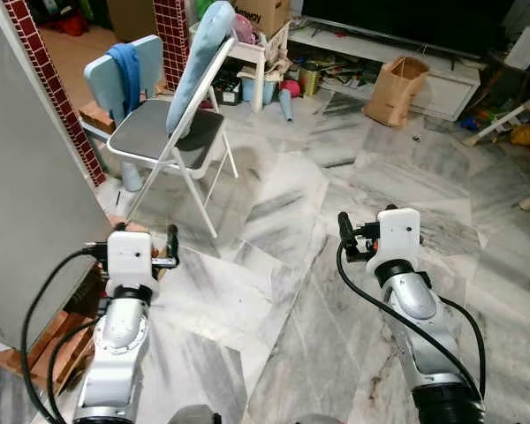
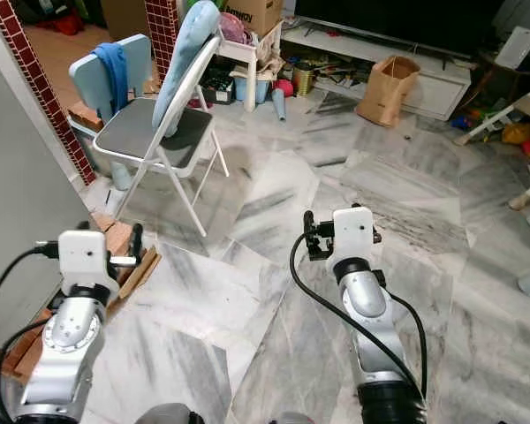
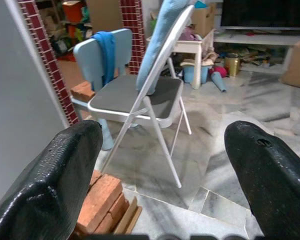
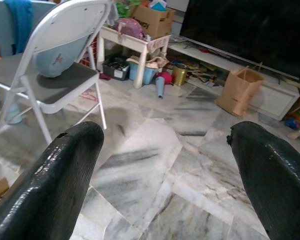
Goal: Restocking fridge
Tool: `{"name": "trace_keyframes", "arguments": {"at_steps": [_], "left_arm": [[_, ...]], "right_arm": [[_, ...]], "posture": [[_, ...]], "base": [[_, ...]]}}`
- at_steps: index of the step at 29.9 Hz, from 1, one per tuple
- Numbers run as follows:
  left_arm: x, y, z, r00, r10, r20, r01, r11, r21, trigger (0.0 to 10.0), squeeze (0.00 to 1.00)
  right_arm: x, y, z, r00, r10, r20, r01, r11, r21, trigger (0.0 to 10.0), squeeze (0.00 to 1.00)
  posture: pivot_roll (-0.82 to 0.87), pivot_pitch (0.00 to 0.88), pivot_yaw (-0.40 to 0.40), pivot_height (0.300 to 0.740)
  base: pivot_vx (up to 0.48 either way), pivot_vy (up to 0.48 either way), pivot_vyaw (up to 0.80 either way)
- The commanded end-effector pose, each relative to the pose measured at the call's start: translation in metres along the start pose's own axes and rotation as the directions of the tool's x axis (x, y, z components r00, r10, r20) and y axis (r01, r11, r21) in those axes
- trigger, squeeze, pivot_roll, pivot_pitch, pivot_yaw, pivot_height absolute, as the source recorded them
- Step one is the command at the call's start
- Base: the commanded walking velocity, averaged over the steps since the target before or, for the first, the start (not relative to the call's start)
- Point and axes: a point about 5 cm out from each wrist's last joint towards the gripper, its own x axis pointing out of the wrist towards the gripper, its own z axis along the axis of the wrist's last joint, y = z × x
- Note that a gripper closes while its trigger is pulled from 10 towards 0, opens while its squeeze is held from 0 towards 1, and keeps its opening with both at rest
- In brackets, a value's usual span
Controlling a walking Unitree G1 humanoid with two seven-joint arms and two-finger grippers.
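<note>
A tall grey flat panel [image 1: 26, 177], possibly the fridge's side, stands close at my left. My left gripper [image 1: 163, 252] is raised in front of me just right of that panel, over the marble floor. In the left wrist view its fingers [image 3: 65, 165] stand wide apart with nothing between them. My right gripper [image 1: 349, 238] is held up at the same height over bare floor to the right. It is open as well, and its fingers [image 4: 65, 165] hold nothing. No food or drink item is visible.
A grey folding chair [image 1: 172, 132] with a blue cushion stands ahead on the left, a small blue chair [image 1: 115, 75] behind it. Bricks [image 1: 62, 340] lie at the panel's foot beside a red tiled pillar [image 1: 57, 97]. A paper bag [image 1: 397, 88] and clutter line the far wall.
</note>
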Motion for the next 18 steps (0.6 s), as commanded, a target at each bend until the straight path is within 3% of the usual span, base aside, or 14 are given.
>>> {"name": "trace_keyframes", "arguments": {"at_steps": [1,12,18], "left_arm": [[-0.004,0.005,0.001,1.0,0.015,0.014,-0.015,1.0,0.01,10.0,0.0],[-0.002,0.006,0.001,1.0,-0.013,-0.004,0.014,1.0,0.016,10.0,0.0],[-0.01,0.015,-0.005,0.999,0.0,-0.039,0.002,0.999,0.033,10.0,0.0]], "right_arm": [[0.0,0.001,-0.003,1.0,0.01,-0.017,-0.01,1.0,0.003,10.0,0.0],[-0.006,-0.002,-0.009,0.999,-0.029,-0.029,0.029,0.999,0.015,10.0,0.0],[-0.007,-0.012,-0.009,0.997,-0.071,-0.019,0.071,0.997,0.009,10.0,0.0]], "posture": [[0.12,0.007,-0.08,0.74],[0.12,0.01,-0.055,0.74],[0.1,0.023,-0.018,0.74]], "base": [[0.0,0.0,0.0],[0.0,0.0,0.0],[0.0,0.48,0.0]]}}
